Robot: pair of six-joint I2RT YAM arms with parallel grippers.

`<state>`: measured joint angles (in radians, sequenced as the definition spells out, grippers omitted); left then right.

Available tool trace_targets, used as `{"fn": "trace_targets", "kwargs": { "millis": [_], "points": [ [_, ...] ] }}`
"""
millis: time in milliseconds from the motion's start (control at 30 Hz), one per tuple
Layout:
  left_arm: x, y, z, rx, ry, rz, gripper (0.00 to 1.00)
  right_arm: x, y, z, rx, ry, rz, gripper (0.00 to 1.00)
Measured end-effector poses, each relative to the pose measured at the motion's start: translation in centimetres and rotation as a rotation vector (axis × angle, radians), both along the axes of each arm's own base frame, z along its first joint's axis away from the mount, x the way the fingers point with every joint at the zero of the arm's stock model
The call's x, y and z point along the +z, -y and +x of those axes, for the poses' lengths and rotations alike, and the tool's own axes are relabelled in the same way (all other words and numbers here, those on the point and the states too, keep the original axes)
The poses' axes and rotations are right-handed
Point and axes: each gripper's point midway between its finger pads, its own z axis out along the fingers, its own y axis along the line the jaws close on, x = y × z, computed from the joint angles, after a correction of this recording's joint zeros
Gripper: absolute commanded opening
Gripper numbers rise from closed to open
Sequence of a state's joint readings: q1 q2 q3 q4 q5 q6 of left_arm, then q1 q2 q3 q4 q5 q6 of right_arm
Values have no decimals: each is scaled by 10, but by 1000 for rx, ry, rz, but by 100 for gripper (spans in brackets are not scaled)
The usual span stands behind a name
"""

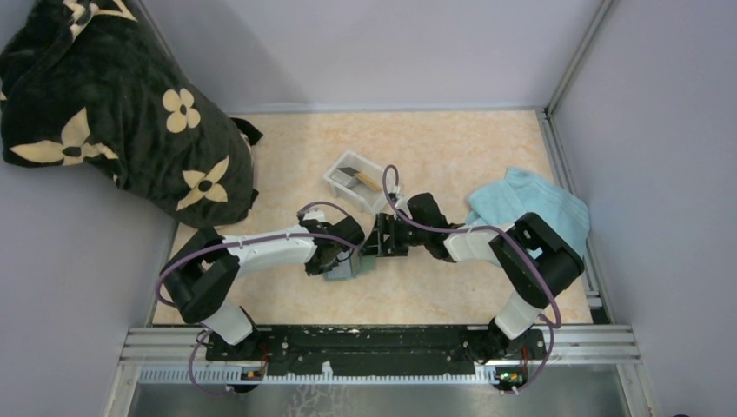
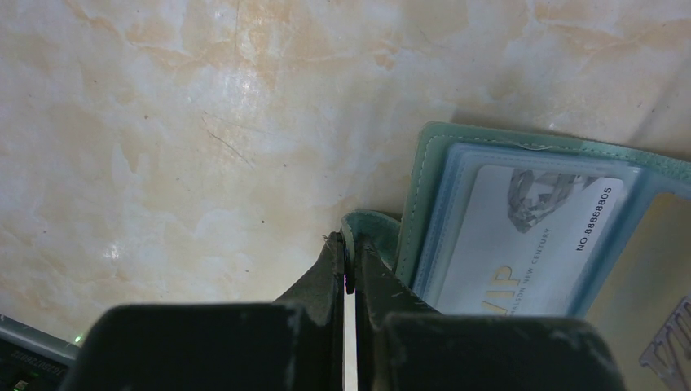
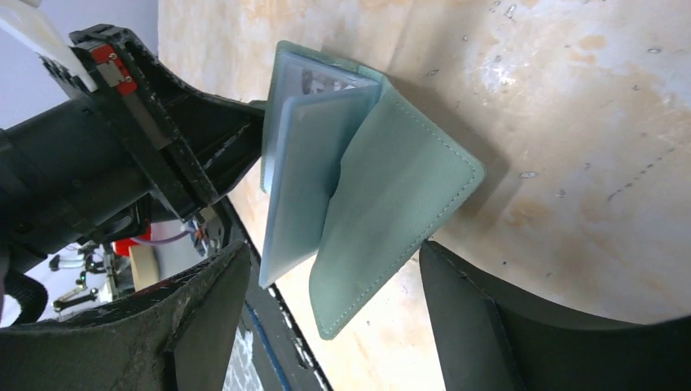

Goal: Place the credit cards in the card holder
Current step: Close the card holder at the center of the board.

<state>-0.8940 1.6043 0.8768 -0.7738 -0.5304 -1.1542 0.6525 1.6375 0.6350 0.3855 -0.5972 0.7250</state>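
Observation:
The grey-green card holder [image 1: 351,267] lies partly unfolded between my two grippers. My left gripper [image 2: 350,244] is shut on a small flap at the holder's edge [image 2: 424,187]. A whitish credit card [image 2: 530,236] printed "VIP" sits in a pale blue slot of the holder. My right gripper [image 3: 330,252] is open, and the holder's cover [image 3: 391,212] and pale blue leaf [image 3: 297,187] stand up between its fingers, the cover resting against the right one. More credit cards [image 1: 358,180], dark grey and orange-yellow, lie in the white tray [image 1: 335,174] behind the grippers.
A light blue towel [image 1: 530,204] lies at the right. A dark blanket with pale flowers [image 1: 113,113] is heaped at the far left. Walls close the table at the back and both sides, and the arms' base rail [image 1: 374,343] runs along the near edge.

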Motion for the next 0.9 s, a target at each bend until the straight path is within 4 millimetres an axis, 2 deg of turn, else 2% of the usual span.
{"fn": "trace_targets", "kwargs": {
  "millis": [233, 600, 900],
  "points": [
    [0, 0, 0, -3, -1, 0, 0, 7, -6, -6, 13, -13, 9, 76],
    [-1, 0, 0, 1, 5, -20, 0, 30, -30, -8, 58, 22, 47, 76],
    [-2, -1, -1, 14, 8, -56, 0, 32, -37, -17, 80, 18, 46, 76]
  ]
}}
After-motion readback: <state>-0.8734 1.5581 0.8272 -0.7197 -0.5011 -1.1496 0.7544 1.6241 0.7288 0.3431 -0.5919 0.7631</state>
